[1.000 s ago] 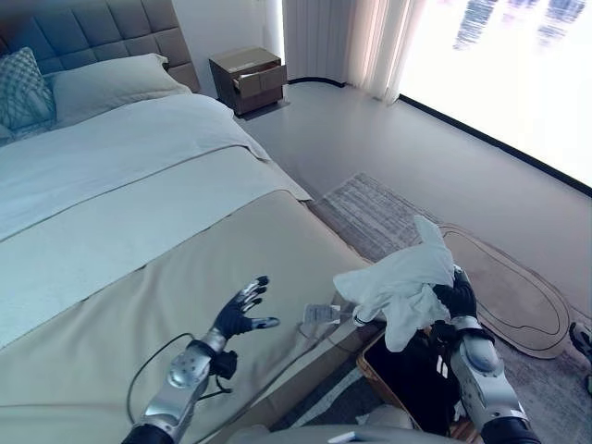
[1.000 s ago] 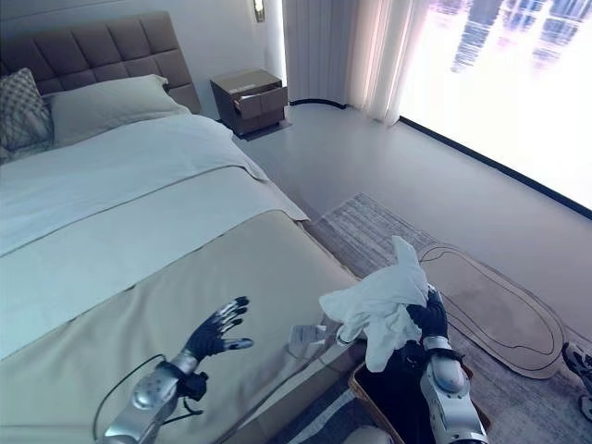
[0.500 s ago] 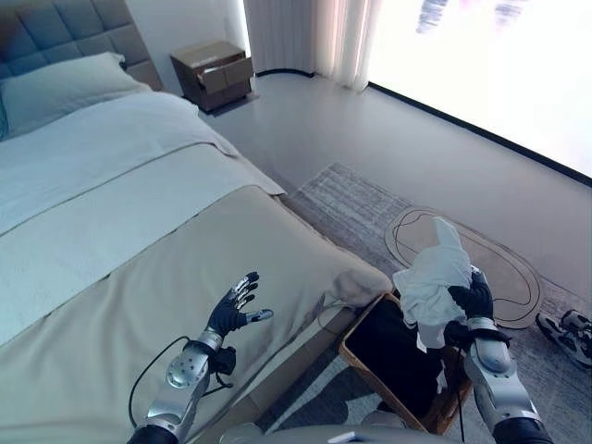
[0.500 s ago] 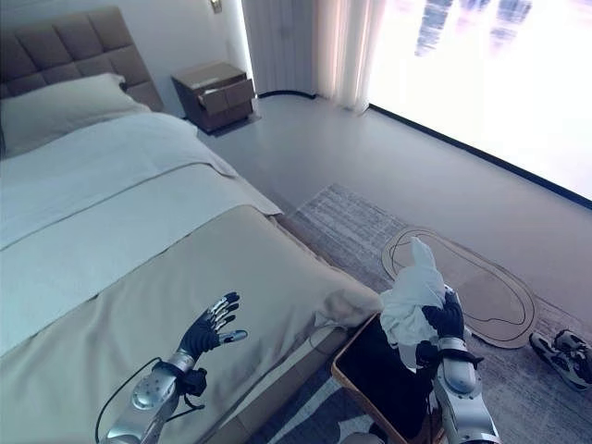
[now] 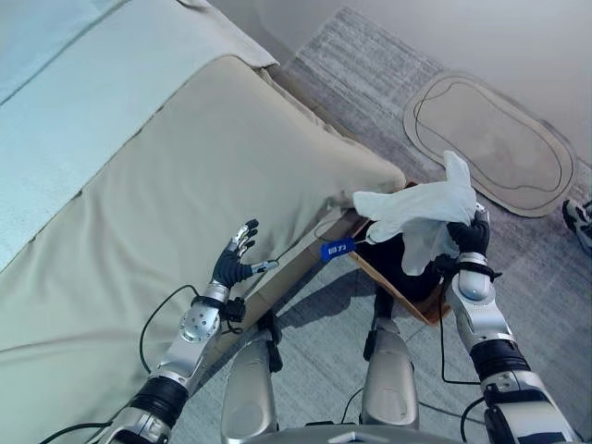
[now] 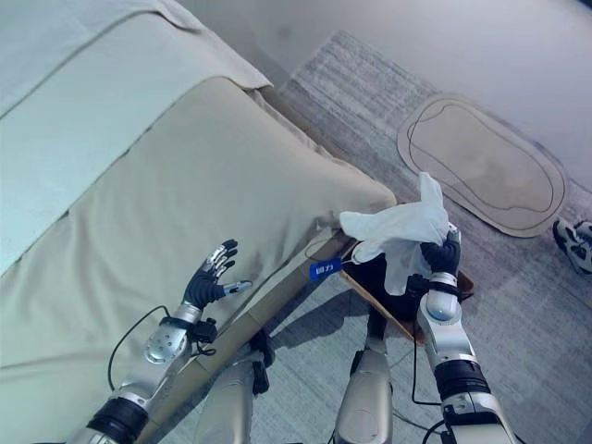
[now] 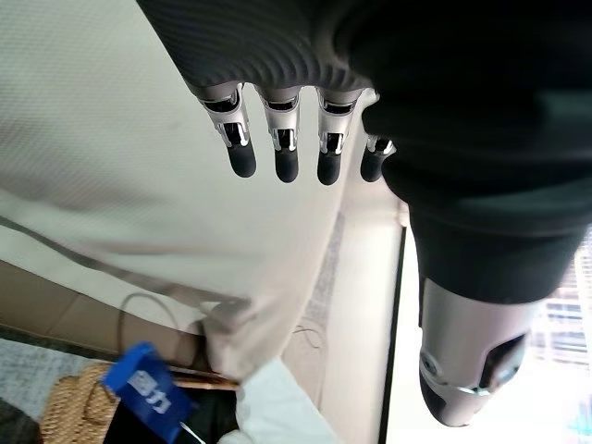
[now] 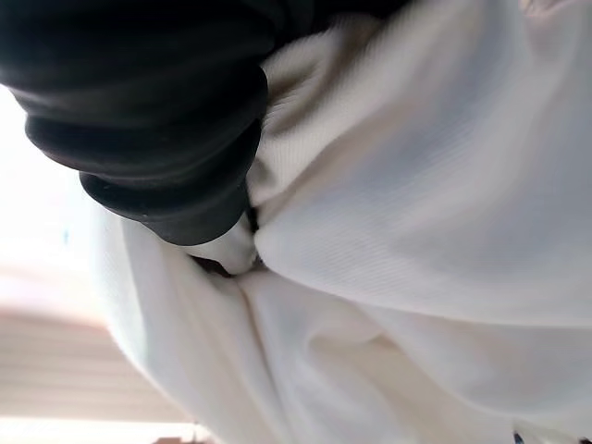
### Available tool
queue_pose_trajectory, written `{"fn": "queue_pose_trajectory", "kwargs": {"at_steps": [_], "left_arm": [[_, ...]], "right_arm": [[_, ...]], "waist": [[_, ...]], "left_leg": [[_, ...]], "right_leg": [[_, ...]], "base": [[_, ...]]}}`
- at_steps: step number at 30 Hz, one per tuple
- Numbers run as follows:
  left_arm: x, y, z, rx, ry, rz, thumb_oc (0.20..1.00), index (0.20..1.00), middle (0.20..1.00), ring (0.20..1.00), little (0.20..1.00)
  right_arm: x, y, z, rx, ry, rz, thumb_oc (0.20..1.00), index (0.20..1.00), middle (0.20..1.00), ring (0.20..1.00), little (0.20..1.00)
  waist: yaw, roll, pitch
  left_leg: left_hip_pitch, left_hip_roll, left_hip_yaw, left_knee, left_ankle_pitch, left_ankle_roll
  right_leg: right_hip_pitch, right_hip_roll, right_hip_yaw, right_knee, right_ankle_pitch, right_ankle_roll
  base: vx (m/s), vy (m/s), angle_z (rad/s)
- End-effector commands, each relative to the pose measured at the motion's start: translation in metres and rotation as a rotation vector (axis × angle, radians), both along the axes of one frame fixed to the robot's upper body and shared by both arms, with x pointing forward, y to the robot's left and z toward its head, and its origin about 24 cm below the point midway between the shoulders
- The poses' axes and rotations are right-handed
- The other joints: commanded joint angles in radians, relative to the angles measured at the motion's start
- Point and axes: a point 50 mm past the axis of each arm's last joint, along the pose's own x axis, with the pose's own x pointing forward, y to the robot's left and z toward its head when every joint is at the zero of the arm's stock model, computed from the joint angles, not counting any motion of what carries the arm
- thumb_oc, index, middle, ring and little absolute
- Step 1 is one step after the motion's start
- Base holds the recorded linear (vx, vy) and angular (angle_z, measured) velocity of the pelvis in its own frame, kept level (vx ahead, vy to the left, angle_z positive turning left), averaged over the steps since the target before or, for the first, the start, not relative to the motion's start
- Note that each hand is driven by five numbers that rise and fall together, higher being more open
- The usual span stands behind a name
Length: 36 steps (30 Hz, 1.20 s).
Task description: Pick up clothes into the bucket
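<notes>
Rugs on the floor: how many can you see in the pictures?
2. A grey striped rug lies beside the bed and under the basket; a beige oval rug lies beyond it. Others may lie outside the views.

The white garment (image 5: 418,208) is held above the wicker bucket (image 5: 407,292), hiding part of its opening. The bed (image 5: 157,185) corner presses close beside the bucket; grey rug (image 5: 546,277) lies beyond it.
</notes>
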Motion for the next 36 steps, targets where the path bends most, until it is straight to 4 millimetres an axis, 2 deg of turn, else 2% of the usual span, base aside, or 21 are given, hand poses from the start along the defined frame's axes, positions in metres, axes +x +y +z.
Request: {"fn": "queue_pose_trajectory", "kwargs": {"at_steps": [1, 10, 13, 14, 15, 16, 17, 21, 24, 29, 32, 36], "left_arm": [[-0.004, -0.003, 0.030, -0.025, -0.176, -0.012, 1.000, 1.000, 1.000, 1.000, 1.000], [-0.004, -0.004, 0.053, -0.033, -0.281, -0.014, 1.000, 1.000, 1.000, 1.000, 1.000], [-0.005, -0.004, 0.058, -0.049, -0.305, -0.011, 1.000, 1.000, 1.000, 1.000, 1.000], [-0.005, -0.005, 0.064, -0.059, -0.330, -0.015, 1.000, 1.000, 1.000, 1.000, 1.000], [-0.005, -0.006, 0.065, -0.061, -0.333, -0.014, 1.000, 1.000, 1.000, 1.000, 1.000], [-0.005, -0.007, 0.066, -0.067, -0.337, -0.018, 1.000, 1.000, 1.000, 1.000, 1.000], [-0.005, -0.010, 0.069, -0.073, -0.347, -0.036, 1.000, 1.000, 1.000, 1.000, 1.000], [-0.004, -0.017, 0.077, -0.098, -0.371, -0.068, 1.000, 1.000, 1.000, 1.000, 1.000], [-0.002, -0.028, 0.084, -0.120, -0.390, -0.111, 1.000, 1.000, 1.000, 1.000, 1.000], [0.000, -0.036, 0.095, -0.134, -0.428, -0.142, 1.000, 1.000, 1.000, 1.000, 1.000], [0.000, -0.037, 0.097, -0.148, -0.434, -0.144, 1.000, 1.000, 1.000, 1.000, 1.000], [0.000, -0.037, 0.100, -0.152, -0.443, -0.146, 1.000, 1.000, 1.000, 1.000, 1.000]], "right_arm": [[0.005, -0.009, 0.042, -0.064, -0.188, -0.035, 0.200, 0.200, 0.200, 0.200, 0.200], [0.017, -0.022, 0.075, -0.106, -0.267, -0.113, 0.200, 0.200, 0.200, 0.200, 0.200], [0.023, -0.027, 0.079, -0.134, -0.249, -0.135, 0.200, 0.200, 0.200, 0.200, 0.200], [0.028, -0.030, 0.080, -0.156, -0.217, -0.146, 0.200, 0.200, 0.200, 0.200, 0.200], [0.029, -0.030, 0.081, -0.157, -0.220, -0.145, 0.200, 0.200, 0.200, 0.200, 0.200], [0.031, -0.031, 0.083, -0.165, -0.211, -0.148, 0.200, 0.200, 0.200, 0.200, 0.200], [0.037, -0.035, 0.084, -0.192, -0.167, -0.157, 0.200, 0.200, 0.200, 0.200, 0.200], [0.047, -0.042, 0.087, -0.217, -0.097, -0.177, 0.200, 0.200, 0.200, 0.200, 0.200], [0.055, -0.051, 0.084, -0.299, 0.039, -0.186, 0.200, 0.200, 0.200, 0.200, 0.200], [0.059, -0.061, 0.084, -0.427, 0.170, -0.210, 0.200, 0.200, 0.200, 0.200, 0.200], [0.058, -0.068, 0.085, -0.433, 0.196, -0.237, 0.200, 0.200, 0.200, 0.200, 0.200], [0.057, -0.079, 0.098, -0.460, 0.206, -0.281, 0.200, 0.200, 0.200, 0.200, 0.200]], "waist": [[0.004, 0.002, -0.056], [0.002, 0.040, -0.022], [0.005, 0.049, -0.017], [0.012, 0.060, -0.013], [0.008, 0.057, -0.009], [0.009, 0.059, -0.008], [0.018, 0.069, -0.011], [0.024, 0.076, -0.003], [0.032, 0.086, 0.010], [0.032, 0.100, 0.023], [0.038, 0.111, 0.021], [0.046, 0.125, 0.018]], "left_leg": [[-0.077, 0.009, -0.065, 0.113, -0.088, 0.018], [-0.222, 0.012, -0.071, 0.197, -0.105, 0.019], [-0.266, 0.012, -0.070, 0.225, -0.117, 0.021], [-0.285, 0.015, -0.077, 0.245, -0.150, 0.015], [-0.300, 0.012, -0.067, 0.248, -0.126, 0.023], [-0.311, 0.014, -0.064, 0.252, -0.127, 0.023], [-0.323, 0.016, -0.072, 0.267, -0.156, 0.015], [-0.359, 0.017, -0.065, 0.296, -0.169, 0.016], [-0.396, 0.010, -0.059, 0.327, -0.177, 0.021], [-0.435, -0.002, -0.054, 0.359, -0.185, 0.024], [-0.448, -0.007, -0.053, 0.362, -0.186, 0.027], [-0.470, -0.010, -0.046, 0.369, -0.188, 0.031]], "right_leg": [[-0.120, -0.017, 0.020, 0.068, 0.016, -0.003], [-0.267, -0.023, 0.054, 0.153, 0.002, -0.010], [-0.316, -0.024, 0.069, 0.181, -0.006, -0.013], [-0.342, -0.019, 0.086, 0.211, -0.034, -0.003], [-0.354, -0.024, 0.083, 0.205, -0.010, -0.015], [-0.365, -0.026, 0.084, 0.208, -0.011, -0.015], [-0.385, -0.020, 0.098, 0.230, -0.038, -0.004], [-0.432, -0.017, 0.119, 0.256, -0.045, -0.007], [-0.475, -0.018, 0.133, 0.285, -0.051, -0.012], [-0.522, -0.021, 0.153, 0.322, -0.060, -0.019], [-0.543, -0.022, 0.162, 0.333, -0.063, -0.020], [-0.573, -0.022, 0.173, 0.345, -0.065, -0.021]], "base": [[-0.05, -0.007, -0.08], [-0.04, -0.001, 0.00], [-0.01, 0.018, 0.01], [-0.03, 0.012, -0.05], [-0.04, 0.014, -0.07], [-0.02, 0.009, -0.07], [0.07, 0.014, -0.05], [0.01, 0.023, -0.06], [-0.01, 0.028, -0.06], [-0.01, 0.015, -0.03], [0.00, 0.022, 0.01], [0.00, 0.024, 0.03]]}}
